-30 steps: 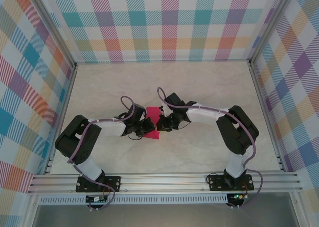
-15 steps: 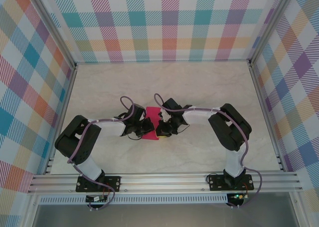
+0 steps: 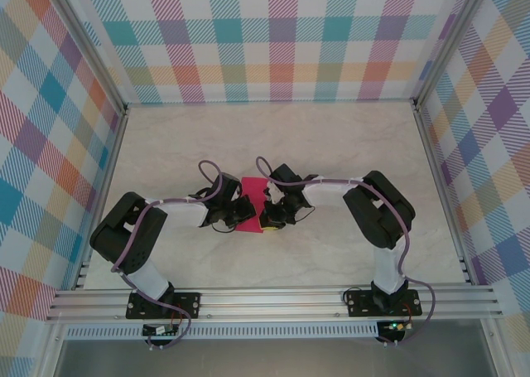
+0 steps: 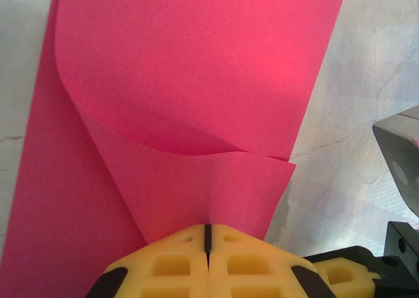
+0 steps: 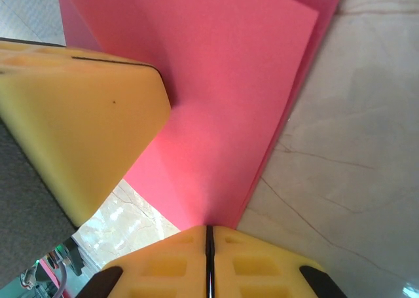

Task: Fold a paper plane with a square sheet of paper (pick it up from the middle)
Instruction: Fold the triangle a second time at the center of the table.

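The square sheet of paper (image 3: 252, 196) is crimson-pink and lies mid-table, folded into layers, with one flap (image 4: 196, 101) curling up off the lower layer. It has the form of a folded strip, and no paper plane is in view. My left gripper (image 4: 207, 229) is shut on the near edge of the raised flap. From the other side, my right gripper (image 5: 208, 229) is shut on the paper's layered edge (image 5: 242, 114). The left gripper (image 3: 241, 212) and right gripper (image 3: 267, 210) sit almost tip to tip. One yellow left finger (image 5: 78, 114) stands close in the right wrist view.
The marble-patterned table (image 3: 331, 145) is bare around the paper. Checked walls stand on three sides, and an aluminium rail (image 3: 273, 298) runs along the near edge by the arm bases. Both arms bend inward towards the middle.
My right gripper has moved down a little, against the paper and still close to the left gripper, and its elbow has drawn inward. The left arm has stayed put, still pinching the paper.
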### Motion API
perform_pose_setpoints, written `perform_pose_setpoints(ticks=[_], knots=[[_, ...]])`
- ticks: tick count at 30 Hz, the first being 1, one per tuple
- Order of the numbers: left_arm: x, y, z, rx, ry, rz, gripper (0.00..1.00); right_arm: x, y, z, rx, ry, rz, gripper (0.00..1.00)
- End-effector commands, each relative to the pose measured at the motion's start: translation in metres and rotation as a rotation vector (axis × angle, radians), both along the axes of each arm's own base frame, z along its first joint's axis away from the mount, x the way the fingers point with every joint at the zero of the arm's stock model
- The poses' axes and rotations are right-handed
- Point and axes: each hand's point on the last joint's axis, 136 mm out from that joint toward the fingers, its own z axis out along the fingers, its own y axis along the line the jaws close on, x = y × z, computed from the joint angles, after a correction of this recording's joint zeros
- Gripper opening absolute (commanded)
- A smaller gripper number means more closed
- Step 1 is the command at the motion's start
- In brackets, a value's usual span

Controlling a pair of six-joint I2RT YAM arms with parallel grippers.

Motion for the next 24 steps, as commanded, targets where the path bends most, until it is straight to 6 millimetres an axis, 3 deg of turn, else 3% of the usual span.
perform_pose_setpoints(ticks=[1, 4, 6, 15, 24], knots=[[-0.016, 0.026, -0.025, 0.109, 0.070, 0.044, 0.06, -0.003, 0.002, 0.008, 0.018, -0.018, 0.022, 0.09], [-0.017, 0.026, -0.026, 0.110, 0.072, 0.045, 0.06, -0.002, 0.009, 0.024, 0.086, -0.048, 0.037, 0.09], [-0.016, 0.025, -0.026, 0.107, 0.071, 0.044, 0.06, -0.003, 0.010, 0.024, 0.096, -0.049, 0.042, 0.09], [-0.015, 0.024, -0.025, 0.103, 0.070, 0.046, 0.05, -0.010, 0.007, 0.001, 0.040, -0.008, 0.044, 0.09], [-0.012, 0.021, -0.020, 0.082, 0.058, 0.047, 0.07, -0.016, -0.020, -0.030, -0.129, 0.024, 0.029, 0.08]])
